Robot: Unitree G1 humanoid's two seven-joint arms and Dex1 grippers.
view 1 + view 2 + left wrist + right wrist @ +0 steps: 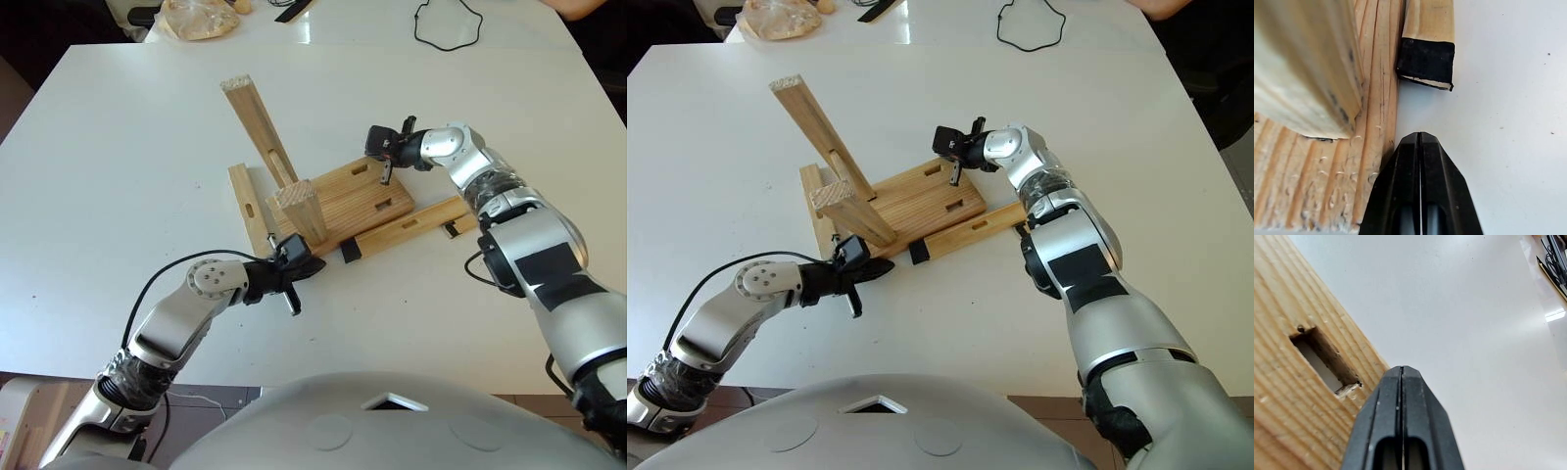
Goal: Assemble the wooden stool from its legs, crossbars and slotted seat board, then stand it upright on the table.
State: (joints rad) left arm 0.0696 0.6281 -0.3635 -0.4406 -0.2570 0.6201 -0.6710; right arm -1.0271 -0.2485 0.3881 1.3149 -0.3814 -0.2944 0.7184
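Note:
The slotted seat board (362, 199) lies flat mid-table. Two wooden legs stand in it: a long one (259, 125) leaning away to the far left and a thick one (300, 211) at its near left corner. Another leg (416, 226) with a black end cap (1426, 61) lies along the board's near right edge, and a slotted leg (246, 204) lies flat at the left. My left gripper (308, 264) is shut and empty, its tip at the board's near corner (1376, 161). My right gripper (375, 145) is shut and empty over the board's far edge, beside a slot (1325, 362).
A black cable (446, 24) and a crumpled bag (199, 17) lie on the adjoining table at the back. The white table (118, 147) is bare to the left and right of the stool parts.

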